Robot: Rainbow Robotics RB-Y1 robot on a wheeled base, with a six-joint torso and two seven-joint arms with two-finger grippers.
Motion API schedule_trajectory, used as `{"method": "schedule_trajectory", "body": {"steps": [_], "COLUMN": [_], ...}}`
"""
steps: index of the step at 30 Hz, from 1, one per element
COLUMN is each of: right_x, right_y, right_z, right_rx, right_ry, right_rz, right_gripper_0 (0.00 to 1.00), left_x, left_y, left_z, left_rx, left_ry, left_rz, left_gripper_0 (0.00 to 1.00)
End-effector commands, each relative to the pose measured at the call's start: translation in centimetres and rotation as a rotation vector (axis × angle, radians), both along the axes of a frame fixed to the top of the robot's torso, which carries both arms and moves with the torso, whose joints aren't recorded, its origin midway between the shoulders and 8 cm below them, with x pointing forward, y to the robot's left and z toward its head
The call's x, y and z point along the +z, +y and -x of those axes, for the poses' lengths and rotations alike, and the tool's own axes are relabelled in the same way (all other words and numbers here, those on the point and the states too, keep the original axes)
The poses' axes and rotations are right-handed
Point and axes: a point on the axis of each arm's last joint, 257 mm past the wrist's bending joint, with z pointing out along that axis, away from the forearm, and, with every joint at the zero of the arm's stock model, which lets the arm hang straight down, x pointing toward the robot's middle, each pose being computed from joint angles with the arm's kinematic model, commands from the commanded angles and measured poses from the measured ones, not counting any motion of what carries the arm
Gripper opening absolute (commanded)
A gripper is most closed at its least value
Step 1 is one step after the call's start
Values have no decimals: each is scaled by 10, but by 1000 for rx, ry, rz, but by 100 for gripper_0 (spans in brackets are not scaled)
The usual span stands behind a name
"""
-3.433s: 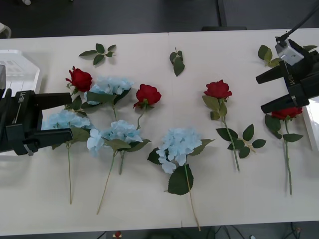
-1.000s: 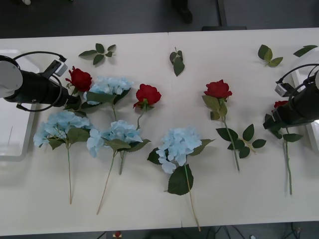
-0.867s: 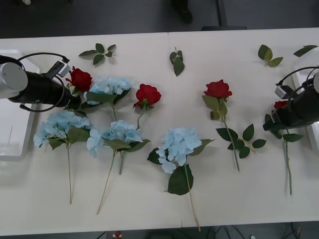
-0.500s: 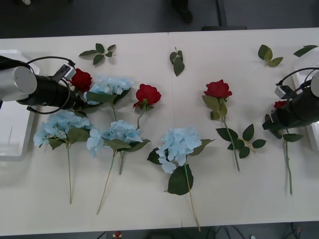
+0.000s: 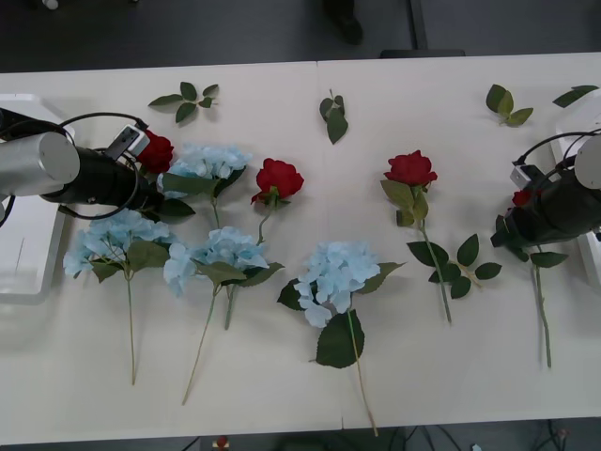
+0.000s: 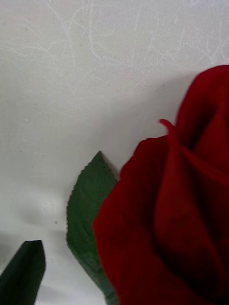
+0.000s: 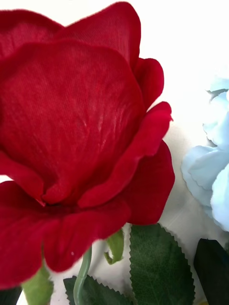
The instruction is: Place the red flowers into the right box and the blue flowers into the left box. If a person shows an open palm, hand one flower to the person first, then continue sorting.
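Both our arms sit low over red flowers, grips still open; these light, floppy fabric blooms crush easily, so we pinch the stiffer stem.

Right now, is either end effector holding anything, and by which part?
Neither is holding anything yet. The left end effector is down at the leftmost red rose and the right end effector at the rightmost red rose, but both are still open.

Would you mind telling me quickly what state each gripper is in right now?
Left gripper: down at the far-left red rose; open; whether it is starting to close cannot be told.
Right gripper: down at the far-right red rose; still mostly open; whether it is closing cannot be told either.
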Motion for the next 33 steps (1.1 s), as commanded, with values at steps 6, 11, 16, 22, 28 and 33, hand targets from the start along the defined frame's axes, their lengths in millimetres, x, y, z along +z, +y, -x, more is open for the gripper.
{"method": "schedule_trajectory", "body": {"steps": [6, 11, 16, 22, 28, 33], "right_x": [16, 16, 20, 40, 98, 163], "right_y": [20, 21, 31, 47, 67, 64], "right_z": [-23, -22, -18, -11, -20, -46], "right_rx": [22, 17, 18, 24, 57, 81], "right_ry": [-48, -46, -20, 33, 36, -47], "right_rz": [-5, -12, -47, -115, -184, -150], "right_gripper_0": [0, 0, 0, 0, 0, 0], "left_x": [19, 21, 22, 48, 103, 156], "left_y": [-15, -12, -13, 0, 9, 8], "left_z": [-17, -20, -20, -19, -7, 2], "left_rx": [-41, -28, -28, -38, -98, -167], "left_ry": [-47, -60, -63, -61, -49, -61], "left_rz": [-24, -17, -12, 4, 23, 21], "left_gripper_0": [11, 0, 0, 0, 0, 0]}}
